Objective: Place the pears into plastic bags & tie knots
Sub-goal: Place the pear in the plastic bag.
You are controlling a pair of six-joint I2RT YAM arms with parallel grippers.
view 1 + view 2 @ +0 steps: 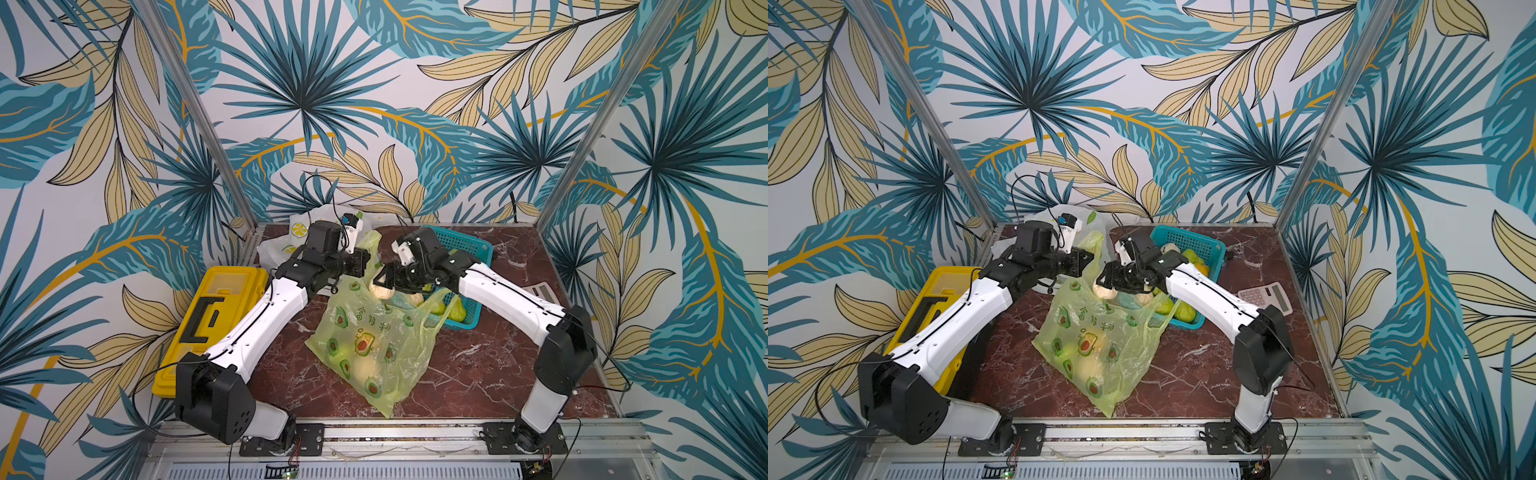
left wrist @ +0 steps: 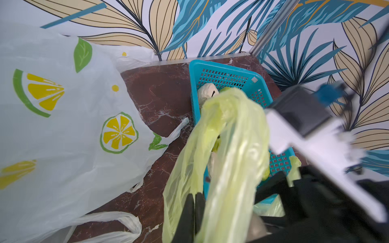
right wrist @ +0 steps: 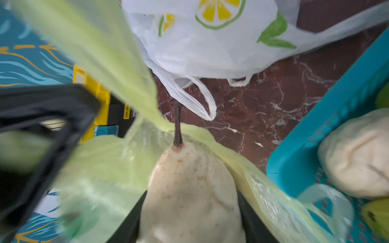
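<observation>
The translucent yellow-green plastic bag [image 1: 370,345] lies mid-table with pears [image 1: 365,365] showing through it. My left gripper [image 2: 194,196] is shut on the bag's raised handle [image 2: 229,126], lifting one side of the mouth. My right gripper [image 3: 191,193] is shut on a cream pear [image 3: 189,168], stem pointing away, right at the bag's mouth [image 1: 382,291]. More green pears [image 1: 455,309] and cream pears [image 3: 357,153] lie in the blue basket [image 1: 465,245] behind the bag. A white plastic bag with lemon prints [image 2: 63,126] lies at the back left. No knots show.
A yellow toolbox [image 1: 208,316] sits along the left edge under my left arm. A calculator [image 1: 1266,297] lies at the right side, by my right arm. The basket's near corner touches the yellow-green bag. Walls close in the back and both sides.
</observation>
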